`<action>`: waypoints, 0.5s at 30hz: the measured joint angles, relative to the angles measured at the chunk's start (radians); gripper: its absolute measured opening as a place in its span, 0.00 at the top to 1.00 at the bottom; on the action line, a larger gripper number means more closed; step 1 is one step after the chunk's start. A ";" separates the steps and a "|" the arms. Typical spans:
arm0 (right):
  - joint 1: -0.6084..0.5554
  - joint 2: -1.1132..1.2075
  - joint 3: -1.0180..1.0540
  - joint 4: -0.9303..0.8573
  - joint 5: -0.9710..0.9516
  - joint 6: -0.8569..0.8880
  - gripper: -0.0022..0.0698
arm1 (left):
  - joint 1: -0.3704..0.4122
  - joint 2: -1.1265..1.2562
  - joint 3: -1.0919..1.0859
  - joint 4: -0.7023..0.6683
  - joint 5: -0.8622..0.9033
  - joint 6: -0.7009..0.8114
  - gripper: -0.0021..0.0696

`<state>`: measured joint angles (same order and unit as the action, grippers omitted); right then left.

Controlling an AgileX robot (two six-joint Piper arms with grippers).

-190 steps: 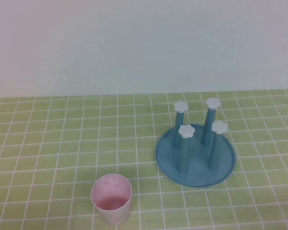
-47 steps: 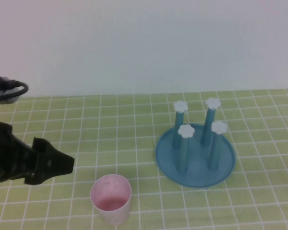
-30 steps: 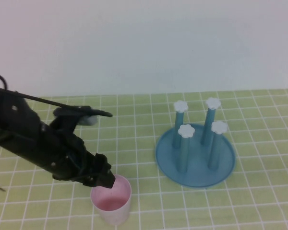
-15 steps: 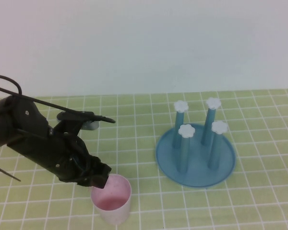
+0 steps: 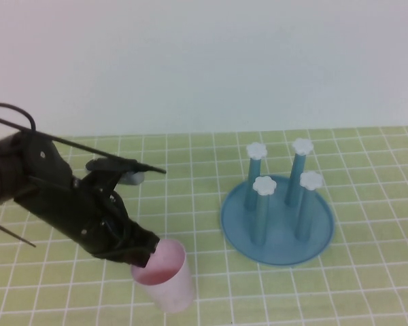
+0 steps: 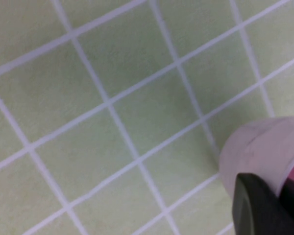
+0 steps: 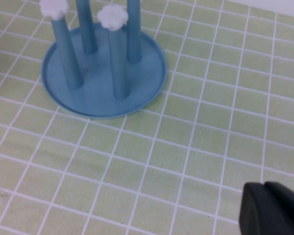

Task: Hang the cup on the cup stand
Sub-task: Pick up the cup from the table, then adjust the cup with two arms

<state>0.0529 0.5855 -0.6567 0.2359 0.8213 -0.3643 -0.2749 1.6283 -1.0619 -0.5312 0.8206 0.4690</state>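
Left hand: closed on rim of tilted pink cup.
Right hand: closed, empty, near cup stand.

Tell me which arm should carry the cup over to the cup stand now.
The left. The left gripper is already shut on the cup at its rim, and the cup is tilted. The right gripper is shut, holds nothing, and sits apart from the cup stand, whose pegs are all free.
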 joint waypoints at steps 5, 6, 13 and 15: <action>0.000 0.000 0.000 0.000 0.000 -0.027 0.97 | 0.000 -0.002 -0.136 -0.258 0.171 0.135 0.97; 0.000 0.000 0.000 0.000 0.000 -0.046 0.97 | -0.002 -0.002 -0.163 -0.369 0.194 0.168 0.97; 0.000 0.000 0.000 0.114 0.002 -0.312 0.63 | -0.138 0.000 -0.288 -0.799 0.189 0.326 0.97; 0.000 0.000 0.000 0.158 0.004 -0.384 0.38 | -0.202 0.000 -0.313 -0.795 0.152 0.303 0.97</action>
<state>0.0529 0.5855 -0.6567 0.3938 0.8254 -0.7486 -0.4772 1.6281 -1.3749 -1.3257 0.9722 0.7724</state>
